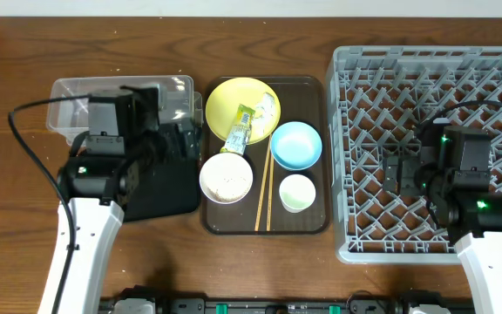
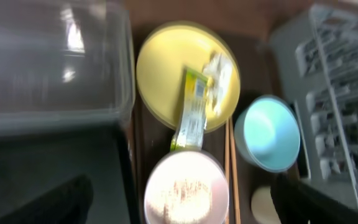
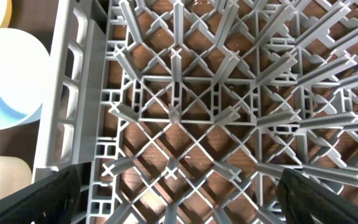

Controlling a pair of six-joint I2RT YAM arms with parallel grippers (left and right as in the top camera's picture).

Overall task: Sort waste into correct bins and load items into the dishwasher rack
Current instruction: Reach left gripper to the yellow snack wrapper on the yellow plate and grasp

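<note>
The yellow plate [image 1: 227, 98] holds the green-yellow wrapper [image 1: 240, 129] and the white tissue [image 1: 267, 109]. On the same brown tray are the white bowl [image 1: 226, 178] with rice grains, the light blue bowl [image 1: 295, 145], the small cup [image 1: 297, 193] and the chopsticks [image 1: 262, 196]. My left gripper [image 1: 177, 139] is open and empty over the black tray [image 1: 159, 187], beside the clear tub [image 1: 68, 109]. In the left wrist view it [image 2: 182, 202] faces the white bowl [image 2: 182, 186] and the wrapper [image 2: 191, 112]. My right gripper [image 1: 401, 173] is open and empty above the grey rack [image 1: 364, 235], whose pegs [image 3: 179, 81] show below it [image 3: 185, 199].
The brown serving tray [image 1: 312, 222] lies between the black tray and the rack. The rack holds nothing. The right wrist view shows the blue bowl [image 3: 5, 81] and the cup [image 3: 2, 180] just outside the rack's left wall.
</note>
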